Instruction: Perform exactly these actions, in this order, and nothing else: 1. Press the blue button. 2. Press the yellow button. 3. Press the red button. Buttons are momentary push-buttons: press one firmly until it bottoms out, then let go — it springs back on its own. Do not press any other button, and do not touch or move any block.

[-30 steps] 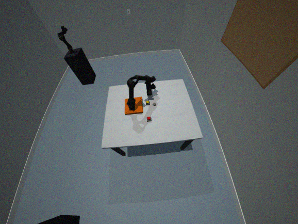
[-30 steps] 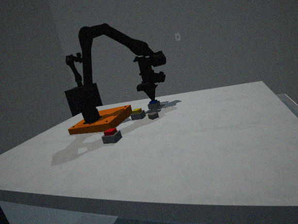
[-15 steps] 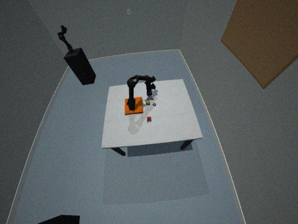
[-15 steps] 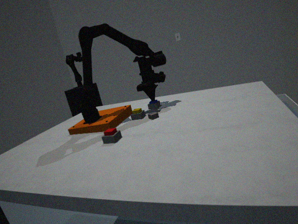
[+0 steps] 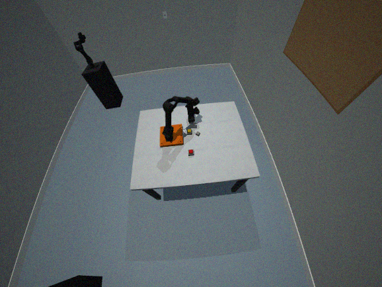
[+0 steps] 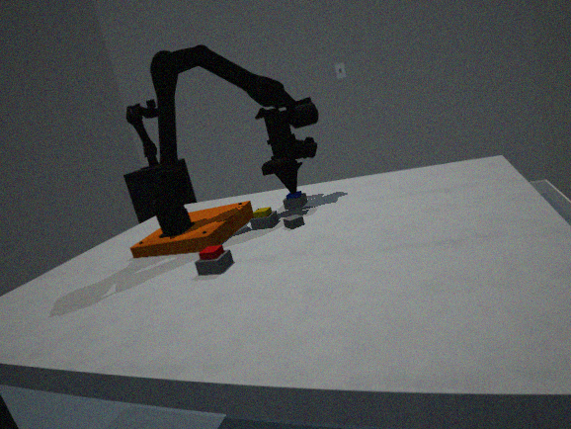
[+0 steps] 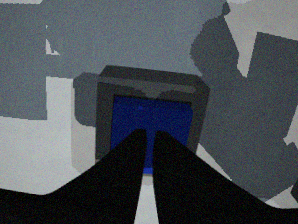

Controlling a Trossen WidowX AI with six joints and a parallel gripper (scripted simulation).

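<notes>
Claw [image 6: 292, 190]: fingers together, nothing between them, tips on the blue button [image 6: 294, 196] directly beneath.
Yellow button [image 6: 262, 213]: just beside, base side (small grey block [image 6: 293, 221] near it).
Red button [image 6: 211, 252]: well apart.
Table [image 6: 420, 277]: edges far off.

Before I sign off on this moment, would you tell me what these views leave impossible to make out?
- Top view: the blue button is hidden under the arm, and the small grey block is too small to read.
- Exterior view: whether the shut pincer has bottomed out the blue button cannot be told; the picture is dim and coarse.
- Wrist view: the fingertips cover the button's near edge, and the yellow and red buttons fall outside the frame.
</notes>
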